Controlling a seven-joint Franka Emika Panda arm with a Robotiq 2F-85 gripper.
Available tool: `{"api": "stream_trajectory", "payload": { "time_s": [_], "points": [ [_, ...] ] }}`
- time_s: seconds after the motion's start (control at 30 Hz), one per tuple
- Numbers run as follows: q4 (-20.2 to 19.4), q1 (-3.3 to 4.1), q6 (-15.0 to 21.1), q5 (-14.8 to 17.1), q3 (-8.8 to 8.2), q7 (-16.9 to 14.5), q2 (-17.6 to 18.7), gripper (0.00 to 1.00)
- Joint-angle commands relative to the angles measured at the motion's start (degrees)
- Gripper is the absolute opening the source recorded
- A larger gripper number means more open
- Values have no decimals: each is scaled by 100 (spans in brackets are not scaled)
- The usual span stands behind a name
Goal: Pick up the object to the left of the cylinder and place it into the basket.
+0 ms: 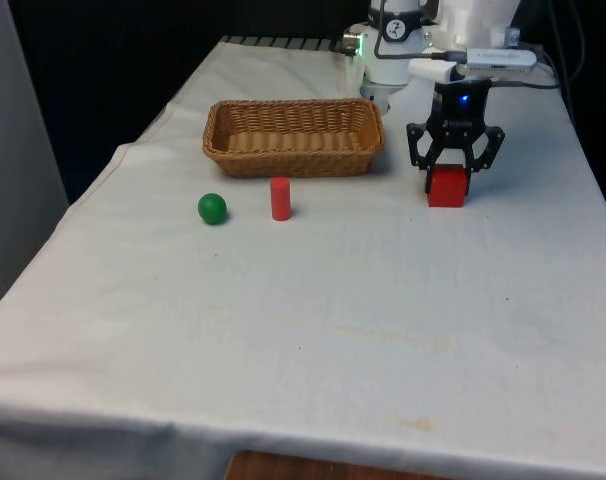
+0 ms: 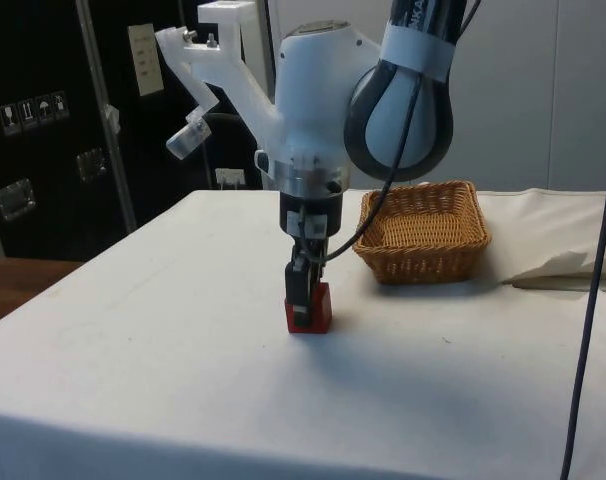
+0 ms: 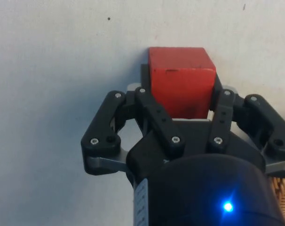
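Even, soft light from overhead falls on the white cloth [image 1: 313,320]; the front view shows it bright without glare, against a black backdrop at the table's far end; the basket [image 1: 294,137], the cylinder [image 1: 280,198] and the green ball [image 1: 212,208] throw only short, faint shadows at their bases; in the side view a broad, diffuse shadow lies on the cloth beside the red cube [image 2: 309,308]; the wrist view shows the cloth grey-blue and dimmer, a soft shadow around the gripper [image 3: 180,96], and the cube's top face evenly lit.
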Motion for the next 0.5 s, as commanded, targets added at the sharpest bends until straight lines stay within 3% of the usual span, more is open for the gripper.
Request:
{"api": "stream_trajectory", "payload": {
  "time_s": [0.0,0.07,0.23,0.27,0.47],
  "points": [
    [-46,-138,80,149,212,-86,-52,1],
    [-46,-132,80,143,201,-86,-52,1],
    [-97,-34,-17,-11,-23,-57,-189,1],
    [-23,-17,6,0,-17,-29,-74,1],
    [-235,11,-103,-80,-229,-155,-470,1]
  ]
}}
